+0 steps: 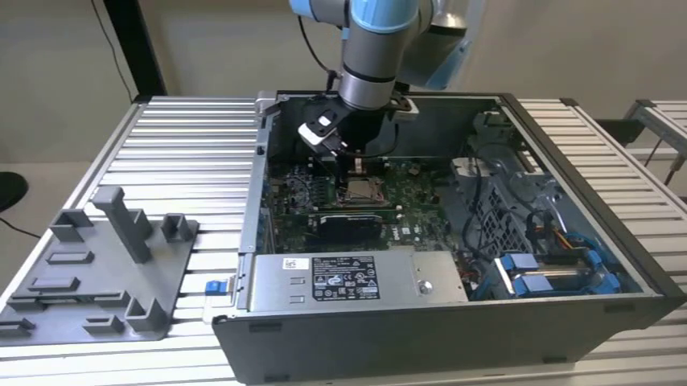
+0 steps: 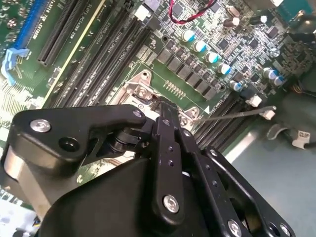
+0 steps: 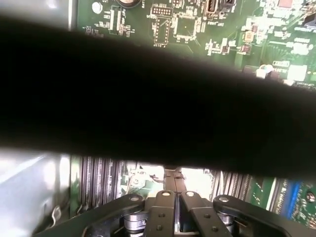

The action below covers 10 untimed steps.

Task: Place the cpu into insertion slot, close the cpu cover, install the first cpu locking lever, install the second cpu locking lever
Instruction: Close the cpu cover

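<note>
My gripper (image 1: 349, 170) reaches down into the open computer case, its black fingers pressed together with nothing seen between them. In the second wrist view the fingertips (image 2: 160, 105) rest on the silvery cpu cover (image 2: 140, 93), which lies flat over the insertion slot (image 1: 361, 191) on the green board. A thin metal locking lever (image 2: 237, 114) sticks out from the socket's corner over the memory slots. The gripper's body hides the cpu and most of the socket. In the first wrist view the joined fingers (image 3: 173, 177) point at a bright patch of the socket.
A grey power-supply box (image 1: 349, 277) lies in front of the socket. Blue drive brackets and cables (image 1: 548, 273) fill the case at the exterior view's right. A grey fixture tray (image 1: 96, 273) sits outside the case. Black memory slots (image 2: 98, 54) and capacitors (image 2: 207, 52) flank the socket.
</note>
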{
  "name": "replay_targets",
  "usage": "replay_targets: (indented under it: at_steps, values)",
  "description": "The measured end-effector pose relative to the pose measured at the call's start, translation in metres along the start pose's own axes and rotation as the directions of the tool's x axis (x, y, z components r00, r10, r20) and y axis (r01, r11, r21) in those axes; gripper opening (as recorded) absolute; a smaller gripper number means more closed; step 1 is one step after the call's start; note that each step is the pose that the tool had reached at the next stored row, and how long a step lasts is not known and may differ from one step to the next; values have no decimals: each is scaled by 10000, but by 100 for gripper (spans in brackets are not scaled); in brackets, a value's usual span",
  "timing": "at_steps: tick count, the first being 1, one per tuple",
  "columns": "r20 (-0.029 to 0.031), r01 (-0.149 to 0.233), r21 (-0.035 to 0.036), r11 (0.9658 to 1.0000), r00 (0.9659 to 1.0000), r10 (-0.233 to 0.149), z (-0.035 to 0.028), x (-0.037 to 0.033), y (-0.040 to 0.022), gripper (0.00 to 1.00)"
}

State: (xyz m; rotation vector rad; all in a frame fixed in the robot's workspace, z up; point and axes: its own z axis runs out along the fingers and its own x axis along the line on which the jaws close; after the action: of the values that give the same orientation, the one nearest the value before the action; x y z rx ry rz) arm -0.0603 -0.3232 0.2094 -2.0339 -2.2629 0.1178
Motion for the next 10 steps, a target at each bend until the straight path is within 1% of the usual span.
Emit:
replay_targets:
  at_steps: [3,6,8,10]
  values:
    - [-2,-1,-1,10000,10000,1,48,0,2,0]
    - [-7,-1,0,10000,10000,1,50,0,-4,0]
    - [-22,1,-3,10000,10000,-1,55,0,-6,0]
    - [-23,1,2,10000,10000,-1,77,-1,-6,0]
